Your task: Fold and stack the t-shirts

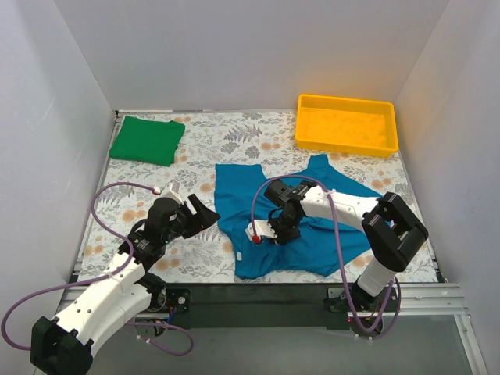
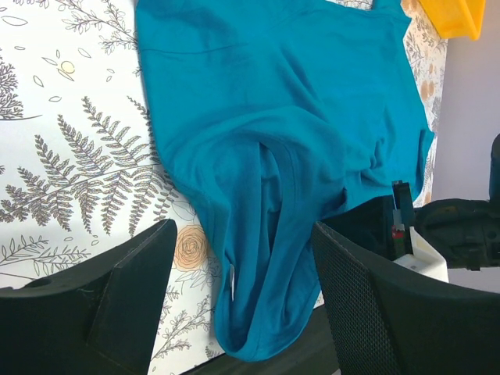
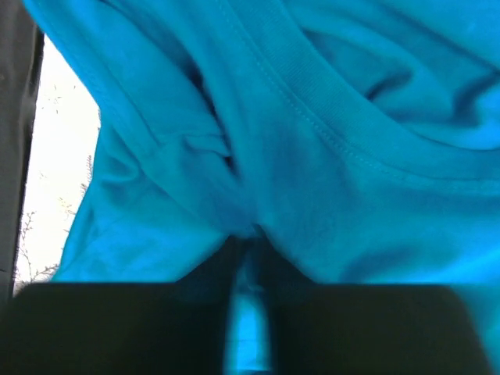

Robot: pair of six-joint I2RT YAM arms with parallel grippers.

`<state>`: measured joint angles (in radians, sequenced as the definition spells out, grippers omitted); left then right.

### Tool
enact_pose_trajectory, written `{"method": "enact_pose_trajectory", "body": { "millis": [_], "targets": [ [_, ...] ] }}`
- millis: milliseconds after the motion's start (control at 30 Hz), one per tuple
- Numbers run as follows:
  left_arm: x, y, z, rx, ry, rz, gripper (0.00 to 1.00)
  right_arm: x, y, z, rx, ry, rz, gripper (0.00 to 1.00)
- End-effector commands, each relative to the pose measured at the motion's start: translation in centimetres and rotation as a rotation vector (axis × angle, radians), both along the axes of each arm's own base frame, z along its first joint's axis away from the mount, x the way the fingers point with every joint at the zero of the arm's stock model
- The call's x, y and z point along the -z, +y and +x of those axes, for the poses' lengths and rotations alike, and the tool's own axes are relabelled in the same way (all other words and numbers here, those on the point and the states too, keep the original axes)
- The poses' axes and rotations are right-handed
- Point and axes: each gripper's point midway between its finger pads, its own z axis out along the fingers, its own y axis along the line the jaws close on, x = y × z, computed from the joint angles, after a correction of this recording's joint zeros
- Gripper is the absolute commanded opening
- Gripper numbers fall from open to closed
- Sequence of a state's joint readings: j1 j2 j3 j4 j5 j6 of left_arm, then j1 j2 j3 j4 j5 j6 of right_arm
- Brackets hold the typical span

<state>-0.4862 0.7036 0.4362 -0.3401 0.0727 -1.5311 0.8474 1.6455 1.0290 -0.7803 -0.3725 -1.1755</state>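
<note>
The teal-blue t-shirt (image 1: 242, 195) lies rumpled and partly spread in the middle of the floral table. My right gripper (image 1: 281, 234) presses down on its middle. In the right wrist view its jaws (image 3: 248, 234) are pinched on a fold of teal cloth (image 3: 351, 195). The bright green t-shirt (image 1: 147, 141) lies folded at the far left corner. Just left of the teal shirt's edge, my left gripper (image 1: 207, 215) is open. In its wrist view part of the teal shirt (image 2: 273, 101) lying on the table shows between the wide-apart fingers of the gripper (image 2: 244, 228), which touch nothing.
A yellow plastic tray (image 1: 346, 100) stands at the far right corner. White walls close in the table on three sides. The table's dark front rail (image 1: 258, 293) runs just below the teal shirt's near hem.
</note>
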Motion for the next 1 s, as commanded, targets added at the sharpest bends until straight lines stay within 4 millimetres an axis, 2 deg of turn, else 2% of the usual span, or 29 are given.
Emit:
{"method": "enact_pose_trajectory", "body": {
  "millis": [0, 100, 133, 233, 333, 367, 433, 500, 533, 567, 600, 667, 700, 767, 800, 833, 867, 900, 933, 967],
  "targets": [
    [-0.1, 0.1, -0.3, 0.007, -0.007, -0.004, 0.68, -1.1, 0.5, 0.2, 0.035, -0.013, 0.004, 0.02],
    [-0.2, 0.2, -0.3, 0.003, -0.010, -0.004, 0.68, -3.3, 0.8, -3.7, -0.067, 0.008, 0.055, 0.01],
    [-0.1, 0.1, -0.3, 0.006, -0.007, -0.004, 0.68, -4.2, 0.6, -6.8, -0.152, 0.026, 0.056, 0.01],
    [0.1, 0.1, 0.0, 0.000, -0.003, 0.001, 0.68, -5.4, -0.3, -13.3, -0.291, 0.180, 0.003, 0.01],
    [0.4, 0.1, 0.1, -0.001, 0.011, 0.007, 0.68, -5.1, -0.4, -17.3, -0.405, 0.265, -0.039, 0.18],
    [0.4, 0.0, 0.1, -0.001, 0.012, 0.007, 0.68, -4.9, -0.3, -17.9, -0.432, 0.269, -0.055, 0.29],
    [0.6, 0.3, 0.0, -0.010, 0.016, 0.015, 0.68, -4.3, -0.1, -19.9, -0.514, 0.274, -0.118, 0.33],
    [0.7, 0.5, 0.0, -0.017, 0.015, 0.023, 0.68, -4.9, 0.8, -21.2, -0.582, 0.246, -0.130, 0.37],
    [0.7, 0.6, 0.0, -0.021, 0.018, 0.030, 0.68, -4.8, 1.1, -21.0, -0.584, 0.233, -0.145, 0.38],
    [0.7, 0.6, 0.1, -0.021, 0.014, 0.034, 0.70, -5.4, 2.0, -20.6, -0.575, 0.207, -0.127, 0.40],
    [0.7, 0.7, 0.1, -0.022, 0.015, 0.036, 0.70, -5.5, 2.5, -18.9, -0.538, 0.157, -0.127, 0.40],
    [0.8, 0.6, 0.4, -0.023, 0.010, 0.041, 0.72, -7.2, 3.8, -16.0, -0.435, 0.128, -0.060, 0.41],
    [0.9, 0.5, 0.6, -0.023, 0.009, 0.043, 0.73, -8.8, 4.5, -12.2, -0.295, 0.137, 0.007, 0.42],
    [0.8, 0.1, 1.3, -0.020, 0.001, 0.041, 0.75, -11.2, 4.5, -7.8, -0.172, 0.097, 0.110, 0.48],
    [0.9, 0.0, 1.7, -0.017, -0.004, 0.044, 0.76, -12.4, 3.7, -3.3, -0.031, 0.059, 0.169, 0.49],
    [1.1, -0.3, 2.3, -0.016, -0.002, 0.049, 0.76, -13.4, 3.1, -1.1, 0.050, 0.028, 0.218, 0.53],
    [0.5, -0.6, 3.0, -0.009, -0.015, 0.044, 0.77, -14.1, 2.6, 1.2, 0.165, 0.026, 0.259, 0.59],
    [0.2, -0.7, 3.6, -0.006, -0.026, 0.046, 0.77, -14.9, 0.9, 5.9, 0.323, -0.026, 0.325, 0.62],
    [0.7, -1.0, 4.5, 0.000, -0.019, 0.050, 0.78, -15.1, 0.0, 8.4, 0.418, -0.047, 0.363, 0.63],
    [-0.3, -1.3, 5.6, 0.001, -0.037, 0.041, 0.78, -15.4, -1.1, 10.8, 0.528, -0.053, 0.396, 0.64]
  ]
}}
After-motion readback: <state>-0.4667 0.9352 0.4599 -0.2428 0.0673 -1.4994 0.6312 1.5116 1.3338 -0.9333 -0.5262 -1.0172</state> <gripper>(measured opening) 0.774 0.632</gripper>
